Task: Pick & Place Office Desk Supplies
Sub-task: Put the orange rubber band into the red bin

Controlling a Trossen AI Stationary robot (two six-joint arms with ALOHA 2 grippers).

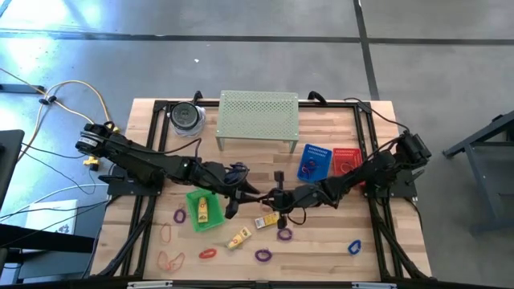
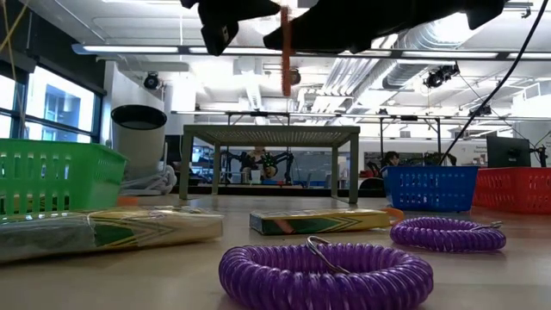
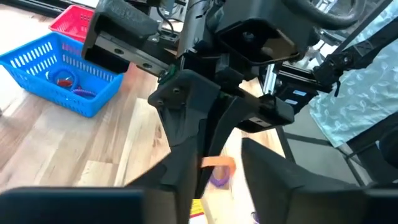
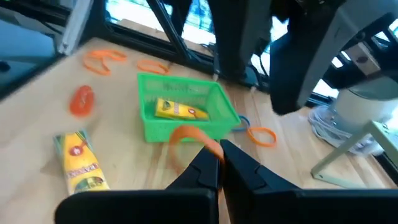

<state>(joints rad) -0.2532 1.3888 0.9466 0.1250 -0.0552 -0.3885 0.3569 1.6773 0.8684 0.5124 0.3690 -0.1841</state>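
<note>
Above the table's middle my two grippers meet tip to tip. My right gripper (image 4: 221,160) (image 1: 271,197) is shut on an orange loop (image 4: 191,133), which shows as a thin orange strip (image 2: 285,52) in the low view. My left gripper (image 3: 227,182) (image 1: 242,190) faces it, open, and a piece of the orange loop (image 3: 218,162) shows in the gap between its fingers. A green basket (image 1: 193,197) below the left arm holds a yellow packet (image 4: 180,111). More loops such as a purple one (image 1: 285,234) and yellow packets (image 1: 238,238) lie on the table. My right gripper pinches the orange loop's band (image 4: 208,144) between its two fingers. The fingers come from the table's right, slanting slightly down. The loop is lifted clear of the table and hangs below the fingers.
A pale-green perforated shelf (image 1: 258,116) stands at the far middle, a round cup (image 1: 186,117) to its left, a blue basket (image 1: 315,161) and a red basket (image 1: 347,159) to its right. Loose loops (image 1: 169,259) and a blue loop (image 1: 354,246) lie near the front edge.
</note>
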